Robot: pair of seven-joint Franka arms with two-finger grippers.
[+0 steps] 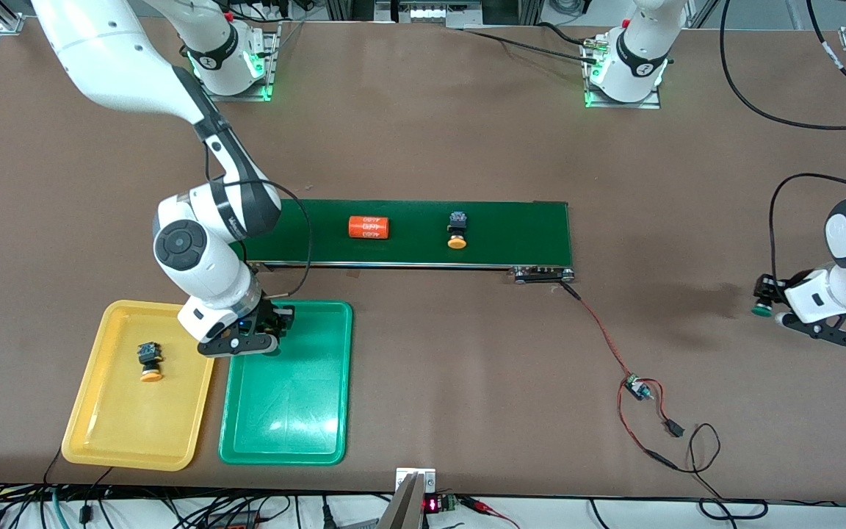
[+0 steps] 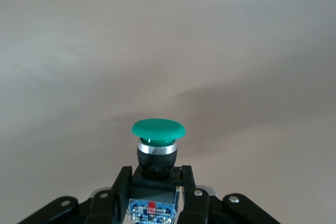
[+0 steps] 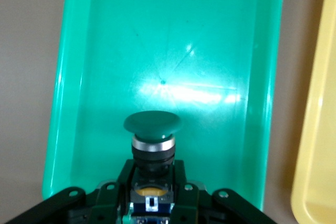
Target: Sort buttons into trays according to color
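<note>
1. Here we see the right arm bent down from its base, its gripper (image 1: 265, 334) over the green tray (image 1: 287, 426), at the tray's end nearest the belt (image 1: 423, 231).
2. Its fingers are clenched on the body of a green button (image 3: 153, 129), cap pointing out past the fingertips, above the tray floor.
3. We see the left arm reaching low over bare table at its own end, well apart from the belt and trays.
4. The left gripper (image 1: 769, 303) grasps a second green button (image 2: 158, 139) by its body, fingers (image 2: 122, 182) pressed to both sides, cap forward over the table.
5. Counting buttons, we find four: two green, one in each gripper, and two orange.
6. One orange button (image 1: 150, 362) lies in the yellow tray (image 1: 111, 433), just beside the right gripper.
7. The other orange button (image 1: 457, 230) lies on the belt, between the two grippers.
8. One orange cylinder (image 1: 369, 227) lies on the belt too, nearer the right gripper than that button.
9. Trays number two, side by side.
</note>
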